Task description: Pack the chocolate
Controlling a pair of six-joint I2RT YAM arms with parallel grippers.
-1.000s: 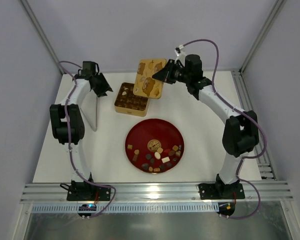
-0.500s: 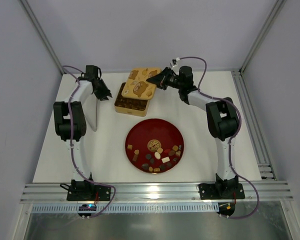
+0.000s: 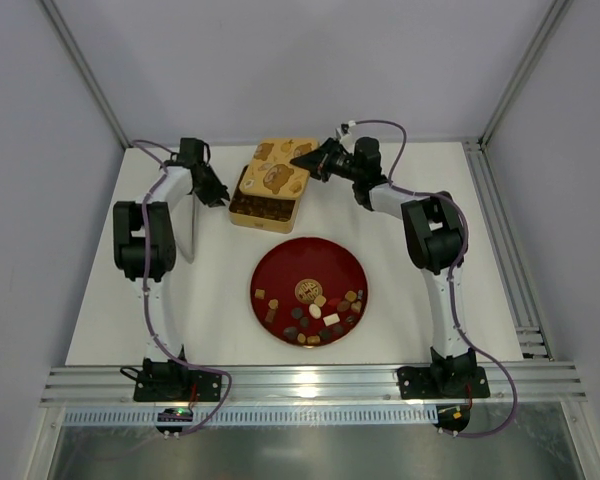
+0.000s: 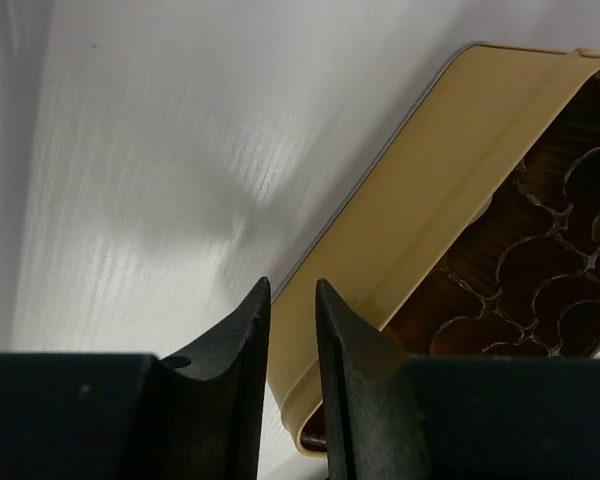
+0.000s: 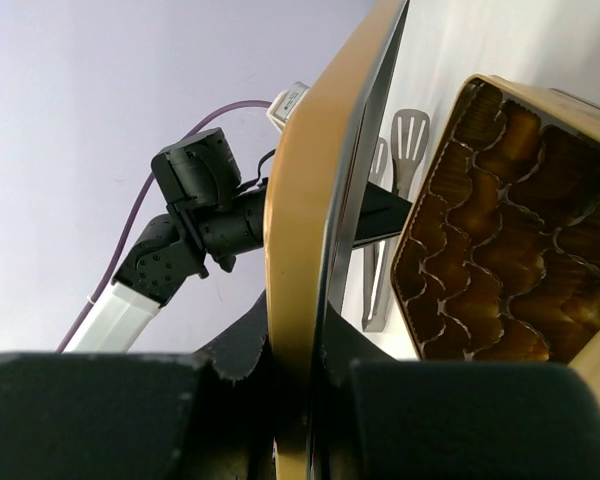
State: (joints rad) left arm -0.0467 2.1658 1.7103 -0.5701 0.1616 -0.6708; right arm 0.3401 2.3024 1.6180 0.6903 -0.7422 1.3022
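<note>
Several small chocolates (image 3: pixel 315 312) in dark brown, caramel and cream lie on the near half of a round dark-red plate (image 3: pixel 310 245). Behind it stands the square gold tin (image 3: pixel 260 208) (image 4: pixel 450 170) (image 5: pixel 510 260), its inside lined with brown cups. My right gripper (image 3: pixel 308 160) (image 5: pixel 315 350) is shut on the edge of the bear-printed lid (image 3: pixel 277 165) (image 5: pixel 310 200), holding it tilted over the tin's far side. At the tin's left corner, my left gripper (image 3: pixel 218 196) (image 4: pixel 290 295) has its jaws narrowly apart beside the corner wall.
Metal tongs (image 3: pixel 191 225) (image 5: pixel 390 230) lie on the white table left of the tin, beside the left arm. Grey walls and a frame enclose the table.
The right gripper has swung the lid from nearly upright down and left, over the tin's back. The left gripper has come down beside the tin's corner.
</note>
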